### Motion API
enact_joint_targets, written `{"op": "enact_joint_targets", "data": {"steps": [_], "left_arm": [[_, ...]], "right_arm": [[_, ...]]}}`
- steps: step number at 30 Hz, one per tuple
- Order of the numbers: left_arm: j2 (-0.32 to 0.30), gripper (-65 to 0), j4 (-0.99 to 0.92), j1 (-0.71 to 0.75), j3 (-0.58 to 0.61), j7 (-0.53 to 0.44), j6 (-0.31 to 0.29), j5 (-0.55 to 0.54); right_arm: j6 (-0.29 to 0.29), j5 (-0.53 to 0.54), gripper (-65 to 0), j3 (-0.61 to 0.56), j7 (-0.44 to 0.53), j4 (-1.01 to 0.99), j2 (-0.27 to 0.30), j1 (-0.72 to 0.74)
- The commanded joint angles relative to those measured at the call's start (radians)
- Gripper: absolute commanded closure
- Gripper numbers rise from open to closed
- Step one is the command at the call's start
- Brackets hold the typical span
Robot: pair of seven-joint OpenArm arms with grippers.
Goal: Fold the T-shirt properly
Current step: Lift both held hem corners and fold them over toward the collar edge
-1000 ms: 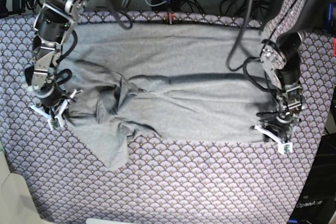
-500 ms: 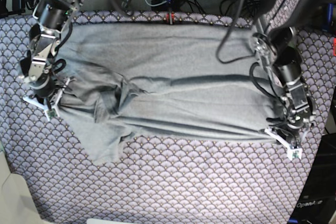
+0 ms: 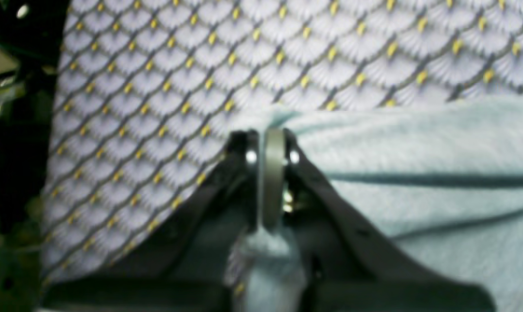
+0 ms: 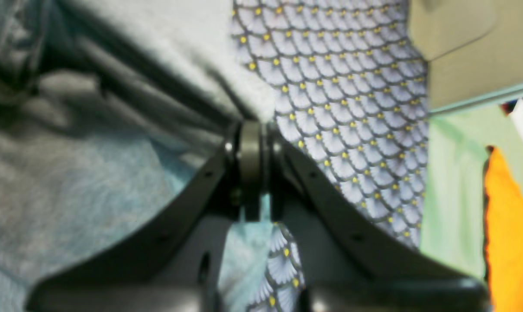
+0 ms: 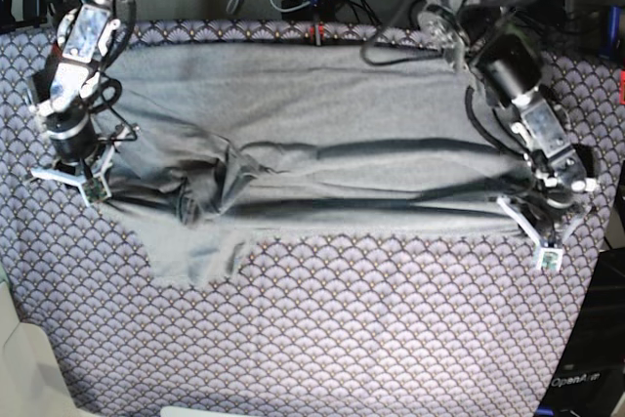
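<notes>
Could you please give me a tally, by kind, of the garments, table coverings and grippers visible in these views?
Garments: 1, the grey T-shirt
Table coverings: 1, the purple fan-patterned tablecloth
Grippers: 2, the left gripper and the right gripper, each shut on an edge of the T-shirt
Total: 4

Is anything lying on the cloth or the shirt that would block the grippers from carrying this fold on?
Nothing visible does. The left gripper and right gripper are each shut on an edge of the T-shirt, and only bare tablecloth lies around it. One sleeve trails loose near the right gripper.
</notes>
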Motion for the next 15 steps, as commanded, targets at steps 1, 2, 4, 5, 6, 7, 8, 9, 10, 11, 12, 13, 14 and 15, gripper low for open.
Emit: {"op": "enact_joint_targets", "data": {"steps": [1, 2, 4, 5, 6, 7, 8, 9, 10, 11, 12, 13, 14, 15], "left_arm": [[-0.007, 0.0, 0.036, -0.021, 0.002, -0.006, 0.009, -0.011], [-0.004, 0.0, 0.052, -0.013, 0.002, 0.007, 0.009, -0.011], [-0.004, 0.0, 0.081, 0.007, 0.0, 0.022, 0.009, -0.011], [-0.002, 0.0, 0.102, 0.02, 0.0, 0.025, 0.009, -0.011], [-0.001, 0.0, 0.122, 0.031, 0.0, 0.025, 0.009, -0.011], [-0.001, 0.0, 0.142, 0.043, 0.0, 0.025, 0.009, -0.011], [0.001, 0.0, 0.159, 0.056, 0.0, 0.025, 0.009, -0.011], [0.005, 0.0, 0.173, 0.066, 0.0, 0.025, 0.009, -0.011], [0.014, 0.0, 0.187, 0.074, 0.0, 0.025, 0.009, -0.011], [0.021, 0.0, 0.205, 0.088, 0.0, 0.027, 0.009, -0.011], [0.025, 0.0, 0.225, 0.105, 0.0, 0.027, 0.009, -0.011], [0.027, 0.0, 0.242, 0.123, 0.0, 0.027, 0.009, -0.011], [0.027, 0.0, 0.254, 0.14, 0.0, 0.027, 0.009, -0.011], [0.027, 0.0, 0.264, 0.157, 0.0, 0.027, 0.009, -0.011]], "right_arm": [[-0.011, 0.014, 0.0, 0.002, 0.019, 0.041, 0.011, -0.005], [-0.011, 0.021, 0.0, 0.002, 0.019, 0.061, 0.011, -0.023], [-0.011, 0.075, 0.0, 0.002, 0.019, 0.1, 0.013, -0.063], [-0.011, 0.113, 0.0, 0.002, 0.019, 0.126, 0.017, -0.091], [-0.011, 0.139, 0.0, 0.002, 0.019, 0.146, 0.019, -0.116], [-0.011, 0.155, 0.0, 0.005, 0.019, 0.17, 0.019, -0.137], [-0.011, 0.159, 0.0, 0.007, 0.019, 0.195, 0.019, -0.159], [-0.011, 0.159, 0.0, 0.007, 0.019, 0.215, 0.019, -0.18], [-0.011, 0.159, 0.0, 0.007, 0.019, 0.229, 0.017, -0.2], [-0.011, 0.159, 0.0, 0.007, 0.019, 0.241, 0.016, -0.223], [-0.011, 0.161, 0.0, 0.007, 0.02, 0.247, 0.014, -0.246], [-0.011, 0.161, 0.0, 0.007, 0.023, 0.25, 0.014, -0.269], [-0.011, 0.162, 0.0, 0.01, 0.039, 0.249, 0.013, -0.287], [-0.011, 0.164, 0.0, 0.011, 0.059, 0.244, 0.013, -0.304]]}}
